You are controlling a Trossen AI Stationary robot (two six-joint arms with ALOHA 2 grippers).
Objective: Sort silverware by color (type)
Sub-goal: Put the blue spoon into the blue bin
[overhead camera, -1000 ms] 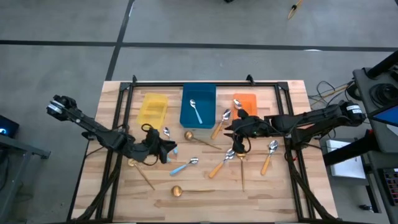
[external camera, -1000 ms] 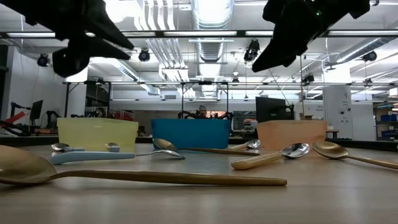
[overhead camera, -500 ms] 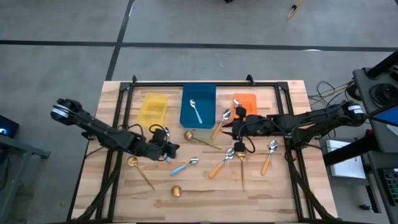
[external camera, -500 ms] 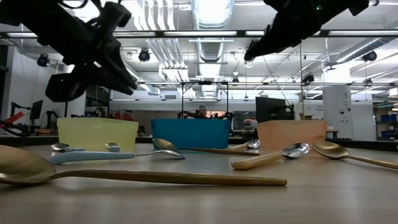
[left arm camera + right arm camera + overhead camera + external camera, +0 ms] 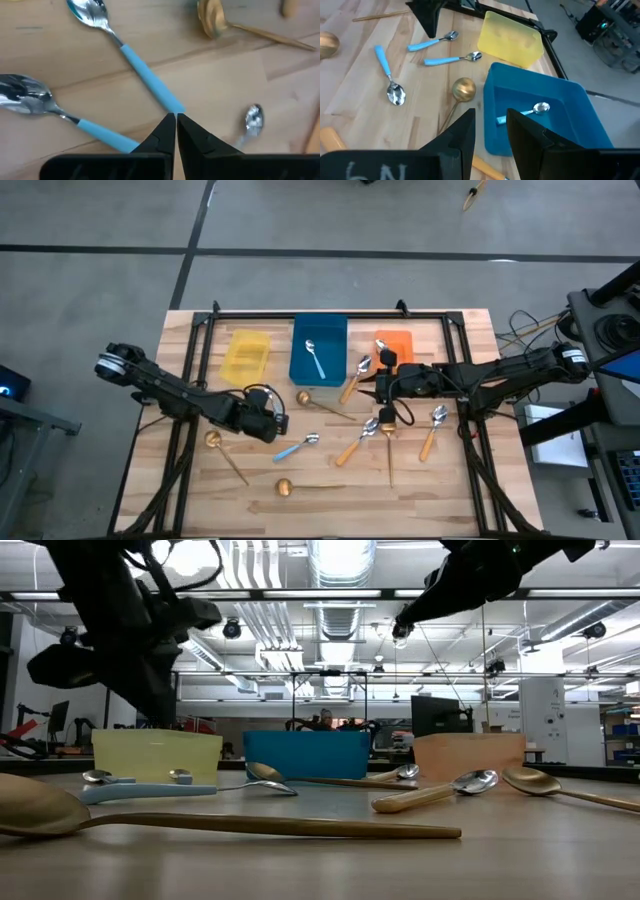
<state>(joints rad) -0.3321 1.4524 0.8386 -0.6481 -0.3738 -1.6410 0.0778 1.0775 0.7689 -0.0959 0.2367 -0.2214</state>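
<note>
Spoons lie scattered on the wooden table (image 5: 460,480): light-blue-handled, orange-handled and all-gold ones. My left gripper (image 5: 176,116) is shut and points down over the table's left middle (image 5: 270,423), its tips right at the handle end of a blue-handled spoon (image 5: 145,75). I cannot tell whether it touches that spoon. A second blue-handled spoon (image 5: 60,115) lies beside it. My right gripper (image 5: 490,117) is open and empty, raised near the orange bin (image 5: 395,345). One blue-handled spoon (image 5: 527,111) lies inside the blue bin (image 5: 318,348).
A yellow bin (image 5: 245,355), the blue bin and the orange bin stand in a row at the far side. Gold spoons (image 5: 285,487) and orange-handled spoons (image 5: 353,378) lie across the middle and near side. A black frame (image 5: 330,313) borders the table.
My left gripper has gone a little toward the table's right edge and tipped from slanting to pointing down over the blue-handled spoons. My right gripper has risen slightly near the orange bin. No spoon has moved.
</note>
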